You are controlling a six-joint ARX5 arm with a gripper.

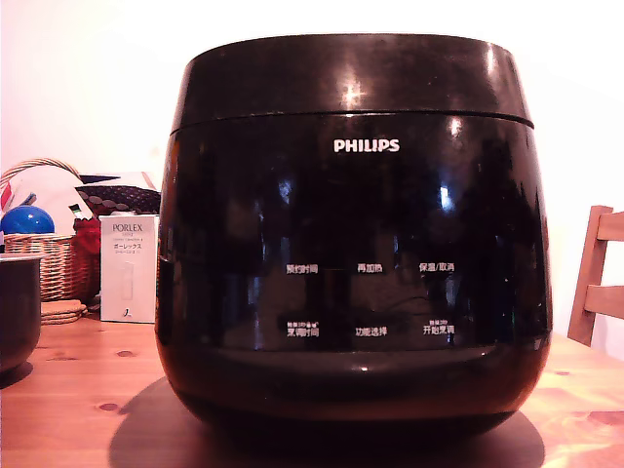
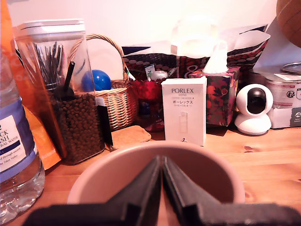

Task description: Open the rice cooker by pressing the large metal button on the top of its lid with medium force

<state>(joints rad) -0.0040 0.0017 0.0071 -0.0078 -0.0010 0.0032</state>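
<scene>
The rice cooker (image 1: 353, 253), glossy black with a white PHILIPS logo, fills the exterior view and stands on the wooden table (image 1: 78, 400). Its lid (image 1: 351, 83) sits down flush on the body, with the seam closed all round. The metal button on top of the lid is out of view from this low angle. No arm or gripper shows in the exterior view. In the wrist view my gripper (image 2: 162, 161) is shut, its two black fingers pressed together with nothing between them, hanging over a round pot. The rice cooker does not appear in the wrist view.
A small pot (image 2: 94, 172) lies under the gripper; its dark side (image 1: 15, 312) shows at the exterior view's left. Behind stand a PORLEX box (image 2: 184, 110), wicker basket (image 2: 117, 106), pellet canister (image 2: 70, 94), water bottle (image 2: 14, 155), tissue box (image 2: 218, 89) and white camera (image 2: 254, 108). A wooden chair (image 1: 597, 278) is at the exterior view's right.
</scene>
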